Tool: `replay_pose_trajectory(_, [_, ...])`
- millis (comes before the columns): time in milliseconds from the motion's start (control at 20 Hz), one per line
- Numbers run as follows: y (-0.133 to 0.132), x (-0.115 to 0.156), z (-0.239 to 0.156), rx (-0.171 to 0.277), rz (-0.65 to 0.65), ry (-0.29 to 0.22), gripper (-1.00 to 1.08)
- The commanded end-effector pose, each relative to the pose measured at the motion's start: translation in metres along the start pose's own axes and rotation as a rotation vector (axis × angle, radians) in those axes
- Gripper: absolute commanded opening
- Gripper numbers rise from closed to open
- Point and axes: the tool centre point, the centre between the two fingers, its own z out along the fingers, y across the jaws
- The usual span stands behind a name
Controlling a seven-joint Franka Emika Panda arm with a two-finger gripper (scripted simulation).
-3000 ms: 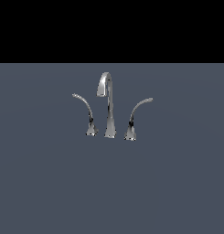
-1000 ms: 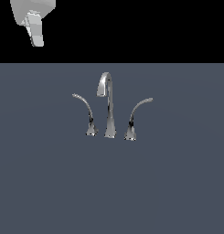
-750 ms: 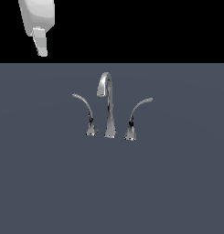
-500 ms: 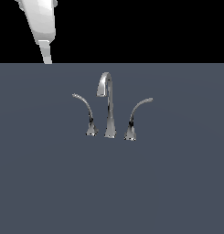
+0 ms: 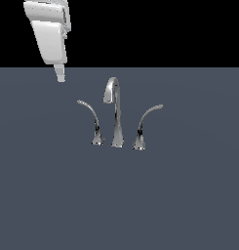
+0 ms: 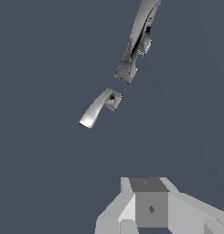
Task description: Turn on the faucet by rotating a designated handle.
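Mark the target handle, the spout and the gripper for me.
handle (image 5: 90, 115), exterior view, mid-curve of the lever.
spout (image 5: 116, 114), exterior view, upright stem below the hook.
gripper (image 5: 60, 75), exterior view, fingertip end.

The arm runs off the exterior view's top edge — only its lower stretch shows. The gripper is a pale stub there, fingers too small to separate. In the wrist view its body is cut by the frame edge — fingertip end still visible — and the faucet spout runs out of frame.
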Motion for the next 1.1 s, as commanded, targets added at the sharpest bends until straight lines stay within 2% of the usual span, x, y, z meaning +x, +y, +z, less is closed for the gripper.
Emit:
replay_pose_trajectory(0, [-0.011, 0.005, 0.010, -0.001, 0.053, 0.002, -1.00])
replay_pose_trajectory(600, [-0.060, 0.044, 0.061, -0.009, 0.326, 0.014, -1.00])
replay_pose_trajectory(1050, [-0.080, 0.069, 0.085, -0.013, 0.466, 0.018, -1.00])
